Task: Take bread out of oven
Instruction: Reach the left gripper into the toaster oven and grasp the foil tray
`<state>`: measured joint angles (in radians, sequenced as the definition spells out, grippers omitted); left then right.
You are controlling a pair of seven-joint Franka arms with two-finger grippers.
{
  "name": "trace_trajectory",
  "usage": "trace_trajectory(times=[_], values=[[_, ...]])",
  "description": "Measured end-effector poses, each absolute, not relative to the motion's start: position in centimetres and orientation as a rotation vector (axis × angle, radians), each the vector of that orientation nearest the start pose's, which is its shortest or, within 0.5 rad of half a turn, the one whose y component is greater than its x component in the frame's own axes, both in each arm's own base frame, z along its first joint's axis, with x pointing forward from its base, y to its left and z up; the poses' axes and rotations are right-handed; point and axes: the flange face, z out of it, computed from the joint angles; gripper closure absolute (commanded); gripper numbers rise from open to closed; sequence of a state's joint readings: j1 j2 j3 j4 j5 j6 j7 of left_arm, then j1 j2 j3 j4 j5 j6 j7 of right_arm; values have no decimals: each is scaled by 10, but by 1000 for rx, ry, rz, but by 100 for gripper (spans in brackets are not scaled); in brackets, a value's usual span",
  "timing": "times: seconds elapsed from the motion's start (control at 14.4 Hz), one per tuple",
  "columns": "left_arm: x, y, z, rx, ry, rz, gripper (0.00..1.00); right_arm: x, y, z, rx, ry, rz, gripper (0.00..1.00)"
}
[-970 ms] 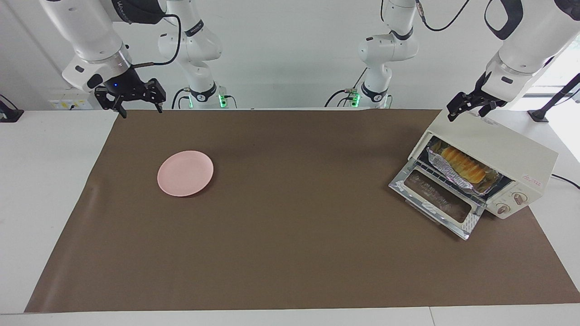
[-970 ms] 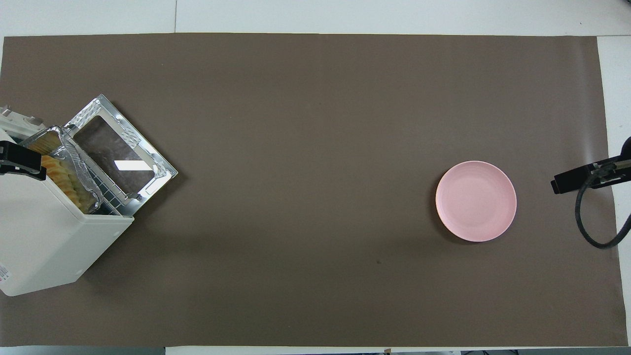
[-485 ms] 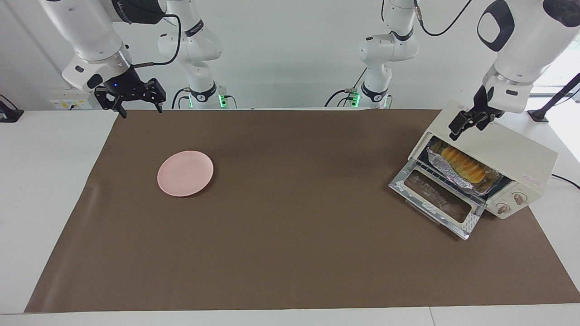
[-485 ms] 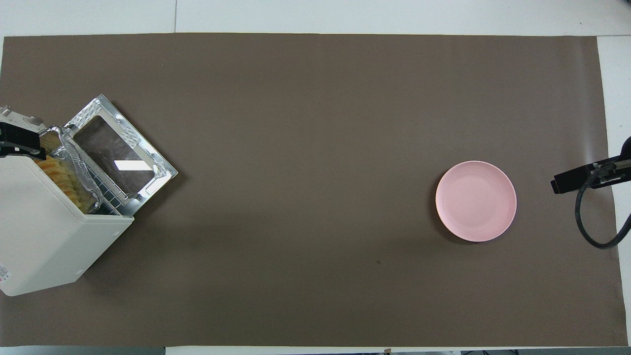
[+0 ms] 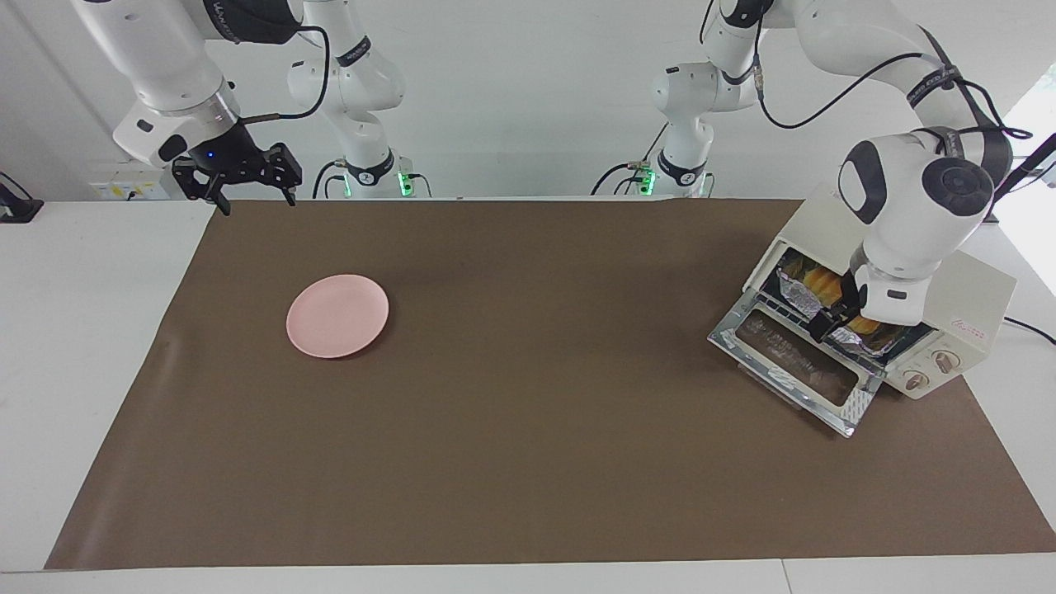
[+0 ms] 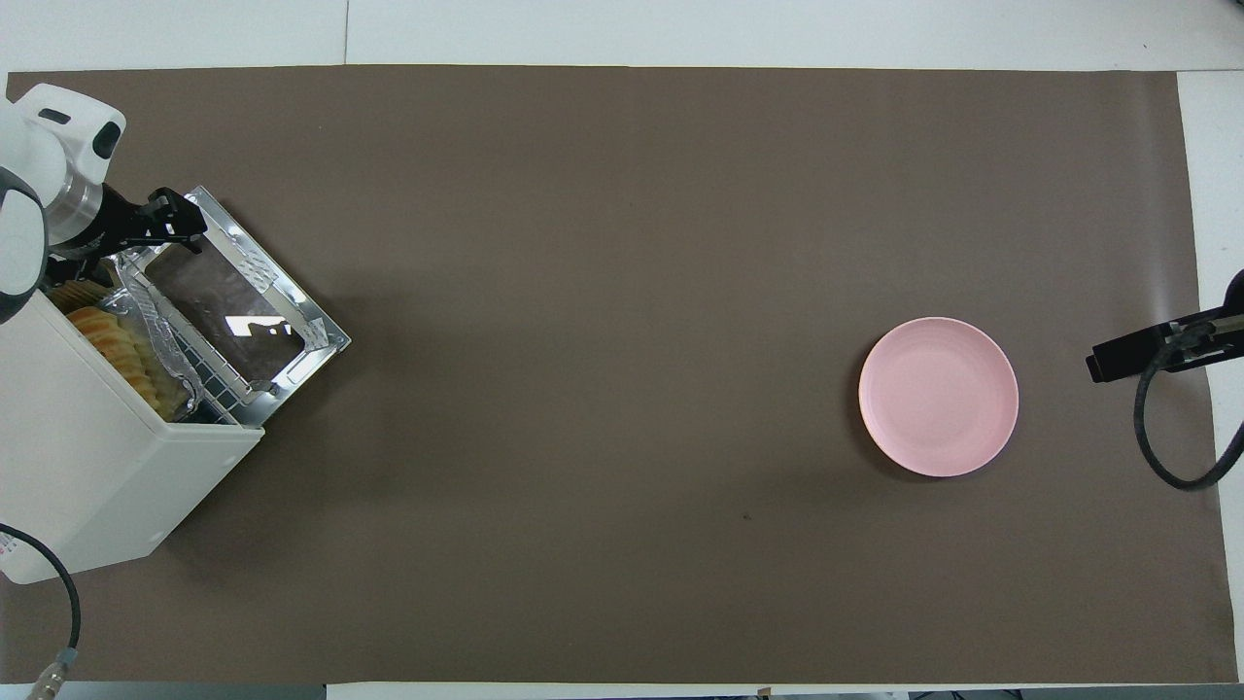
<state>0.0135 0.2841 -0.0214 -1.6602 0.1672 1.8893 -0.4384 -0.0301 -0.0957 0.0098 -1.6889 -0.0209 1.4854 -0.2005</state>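
Observation:
The cream-white oven [image 5: 978,285] stands at the left arm's end of the table, its glass door [image 5: 794,370] dropped open. The golden ridged bread [image 5: 813,283] lies inside in a crinkled foil tray [image 5: 792,290] on the wire rack. It also shows in the overhead view [image 6: 109,342]. My left gripper [image 5: 827,320] hangs low at the oven's mouth, over the door's hinge edge and against the tray's front; its wrist hides the middle of the bread. Whether it touches the tray I cannot tell. My right gripper [image 5: 247,180] waits open and empty over the table's edge by its base.
A pink plate [image 5: 337,316] lies on the brown mat [image 5: 528,462] toward the right arm's end. The oven's two knobs [image 5: 931,370] face away from the robots. A black cable [image 5: 1027,326] runs off the oven's end.
My left arm has swung down from above the oven's top to its open mouth, in front of the tray. The right arm, plate and oven have not moved.

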Motion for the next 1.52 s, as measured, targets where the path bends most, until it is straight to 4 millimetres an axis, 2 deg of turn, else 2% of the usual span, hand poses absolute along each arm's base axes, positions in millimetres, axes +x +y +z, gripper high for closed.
trace_trajectory(times=[0.28, 0.83, 0.9, 0.97, 1.04, 1.11, 1.18, 1.32, 1.52], values=[[629, 10, 412, -2914, -555, 92, 0, 514, -13, 614, -3134, -282, 172, 0], [611, 16, 393, -2900, -567, 121, 0, 513, -13, 613, -3134, -282, 173, 0], [609, 17, 389, -2902, -568, 116, 14, 514, -13, 613, -3134, -282, 173, 0], [607, 18, 385, -2903, -571, 113, 33, 513, -13, 613, -3134, -282, 173, 0], [606, 19, 382, -2903, -573, 114, 54, 513, -13, 613, -3134, -282, 173, 0], [605, 20, 381, -2903, -575, 115, 86, 513, -13, 613, -3134, -282, 173, 0], [605, 20, 381, -2902, -579, 115, 100, 513, -13, 613, -3134, -282, 173, 0], [601, 32, 379, -2892, -605, 128, 100, 513, -12, 613, -3134, -284, 173, 0], [600, 35, 383, -2892, -613, 116, 100, 512, -12, 612, -3131, -284, 197, 0]])
